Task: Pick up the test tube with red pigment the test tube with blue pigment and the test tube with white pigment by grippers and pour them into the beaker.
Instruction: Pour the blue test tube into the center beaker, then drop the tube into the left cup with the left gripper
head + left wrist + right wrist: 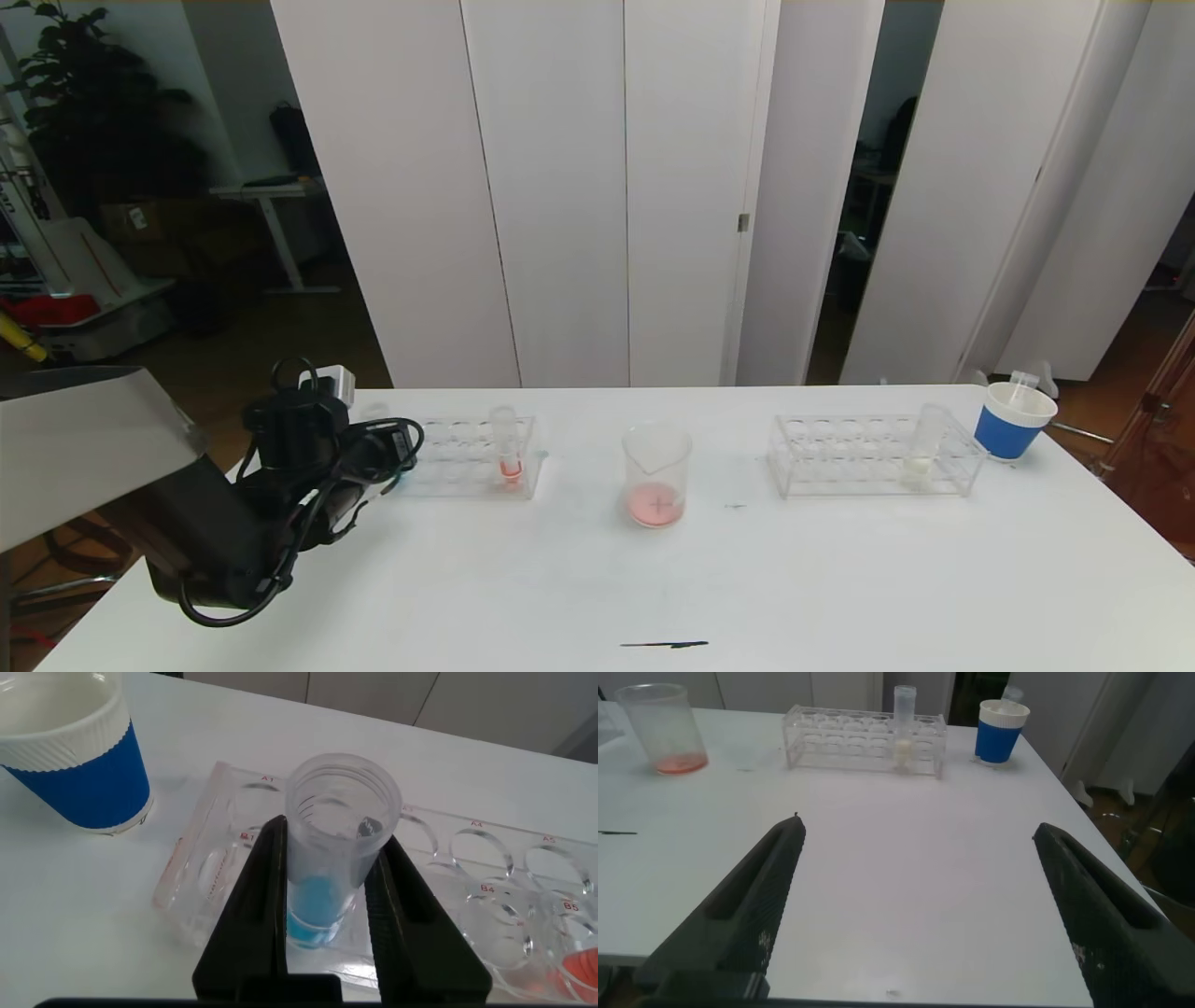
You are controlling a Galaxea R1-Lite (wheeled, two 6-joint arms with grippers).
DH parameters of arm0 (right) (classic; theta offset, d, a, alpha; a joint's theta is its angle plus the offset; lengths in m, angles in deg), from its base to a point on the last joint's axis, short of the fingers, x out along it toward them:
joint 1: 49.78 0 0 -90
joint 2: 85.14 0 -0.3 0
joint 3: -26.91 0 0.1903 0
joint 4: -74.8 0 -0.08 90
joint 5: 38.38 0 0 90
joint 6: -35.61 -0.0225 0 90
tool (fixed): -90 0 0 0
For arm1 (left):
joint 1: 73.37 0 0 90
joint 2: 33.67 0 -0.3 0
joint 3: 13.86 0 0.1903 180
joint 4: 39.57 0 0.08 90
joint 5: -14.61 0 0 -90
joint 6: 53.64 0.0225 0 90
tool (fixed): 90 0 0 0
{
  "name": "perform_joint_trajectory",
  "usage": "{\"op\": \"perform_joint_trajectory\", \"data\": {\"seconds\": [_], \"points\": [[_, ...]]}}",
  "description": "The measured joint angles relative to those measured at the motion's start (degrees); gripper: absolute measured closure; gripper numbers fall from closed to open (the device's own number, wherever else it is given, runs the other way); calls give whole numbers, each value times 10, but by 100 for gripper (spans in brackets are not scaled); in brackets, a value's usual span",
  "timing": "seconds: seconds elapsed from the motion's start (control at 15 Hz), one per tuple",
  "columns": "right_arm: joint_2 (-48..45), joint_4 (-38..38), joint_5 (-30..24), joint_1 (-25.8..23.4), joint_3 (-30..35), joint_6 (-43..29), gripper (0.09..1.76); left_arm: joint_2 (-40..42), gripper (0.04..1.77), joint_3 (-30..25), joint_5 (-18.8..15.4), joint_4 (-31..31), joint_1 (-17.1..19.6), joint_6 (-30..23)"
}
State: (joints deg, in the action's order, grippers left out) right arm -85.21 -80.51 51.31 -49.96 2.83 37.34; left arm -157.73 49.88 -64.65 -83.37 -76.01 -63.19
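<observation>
Beaker (657, 478), frame centre: pink liquid in, red poured. Left gripper (327, 917) clenched on test tube with blue pigment (329, 849), left rack. Test tube with white pigment (924, 446) racked right, pending. Right gripper (915, 905) released, idle.

2 clear tube racks (471, 457) (873, 455), blue-banded paper cups (1013, 422) (75, 756), white table (840, 579)

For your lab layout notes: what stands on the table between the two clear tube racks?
In the head view, only the beaker with red liquid at its bottom stands between the left rack and the right rack; the table between is otherwise bare.
</observation>
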Motion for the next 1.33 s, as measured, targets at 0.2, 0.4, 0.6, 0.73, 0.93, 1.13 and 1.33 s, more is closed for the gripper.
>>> {"op": "perform_joint_trajectory", "data": {"seconds": [0.2,0.4,0.6,0.73,0.93,1.13,1.33], "points": [[0,0,0,0,0,0,10,8,124,3,-1,4,-4,11],[0,0,0,0,0,0,10,27,124,6,-3,9,-7,14],[0,0,0,0,0,0,10,60,124,18,-7,40,-8,21],[0,0,0,0,0,0,10,91,124,31,-11,80,-11,22],[0,0,0,0,0,0,10,149,124,59,-25,160,-15,22],[0,0,0,0,0,0,10,209,124,109,-42,250,-22,23],[0,0,0,0,0,0,10,261,124,164,-71,334,-35,23]]}}
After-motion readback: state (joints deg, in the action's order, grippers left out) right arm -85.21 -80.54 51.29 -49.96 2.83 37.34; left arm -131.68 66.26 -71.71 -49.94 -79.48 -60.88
